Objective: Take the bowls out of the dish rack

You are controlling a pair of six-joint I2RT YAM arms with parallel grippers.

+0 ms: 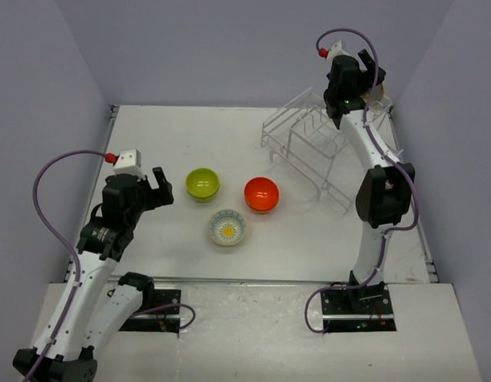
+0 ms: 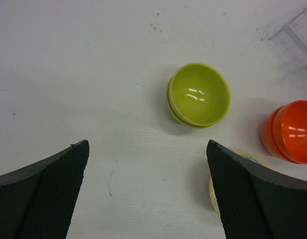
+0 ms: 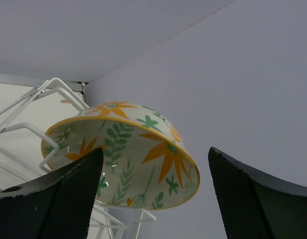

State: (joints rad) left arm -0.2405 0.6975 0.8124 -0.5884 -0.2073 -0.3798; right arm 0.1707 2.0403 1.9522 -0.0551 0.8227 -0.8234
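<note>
Flowered bowl on dish rack, tilted

This is a robotics lab test cell. A bare white tabletop is boxed in by plain grey-lilac walls along its far edge and both sides. A left arm and a right arm, white and black, stand on black base plates at the tabletop's near edge, with purple cables looping off them. A white wire dish rack and bowls sit on the tabletop as staged props.
</note>
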